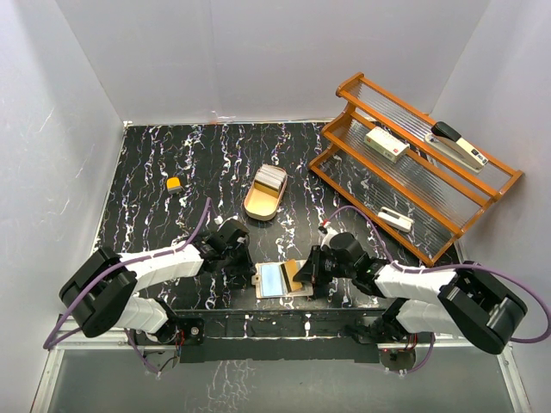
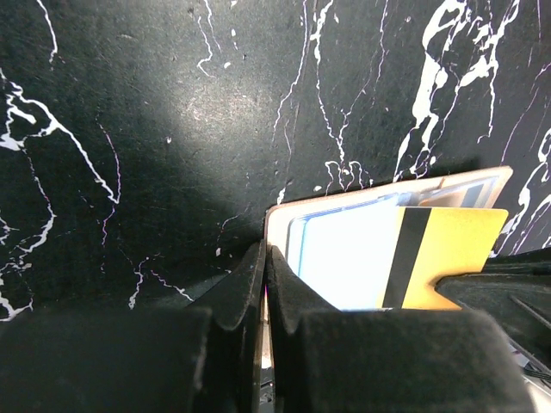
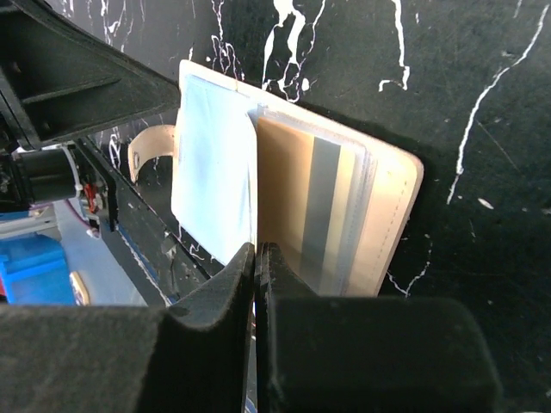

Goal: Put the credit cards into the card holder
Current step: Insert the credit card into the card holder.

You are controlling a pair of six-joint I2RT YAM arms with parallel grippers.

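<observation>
The tan card holder [image 1: 298, 292] lies open at the table's front edge between both arms. A pale blue-white credit card [image 2: 344, 258] lies flat on its left half. My left gripper [image 2: 265, 251] is shut on the holder's left edge [image 2: 344, 200]. My right gripper [image 3: 257, 249] is shut on a yellowish credit card with a dark stripe [image 2: 452, 254], held at the holder's right half [image 3: 396, 206]. More pale cards [image 1: 269, 176] lie stacked in the gold oval tray [image 1: 255, 206] behind. From above, the left gripper [image 1: 249, 274] and right gripper [image 1: 303, 275] flank the holder.
The holder's closure tab [image 3: 151, 142] sticks out from the holder's left side. A small orange object [image 1: 174, 183] sits at the back left. A wooden tiered rack [image 1: 413, 172] at the right carries a white box [image 1: 386, 144], a stapler [image 1: 459, 144] and another small item [image 1: 395, 218].
</observation>
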